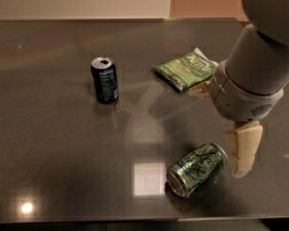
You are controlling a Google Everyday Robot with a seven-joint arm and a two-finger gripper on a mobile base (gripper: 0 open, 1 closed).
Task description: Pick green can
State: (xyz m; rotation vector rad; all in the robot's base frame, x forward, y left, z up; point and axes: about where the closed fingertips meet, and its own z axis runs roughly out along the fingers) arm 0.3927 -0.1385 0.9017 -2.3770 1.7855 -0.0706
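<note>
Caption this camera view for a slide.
Gripper hangs beside the green can, which lies on its side.

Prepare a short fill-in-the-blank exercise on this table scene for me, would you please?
1. The green can lies on its ____ on the dark table.
2. The dark blue can stands ____.
3. In the picture, the gripper hangs close beside the green can, on its ____.
4. The flat thing behind the green can is a green snack ____.

Missing words: side; upright; right; bag
</note>
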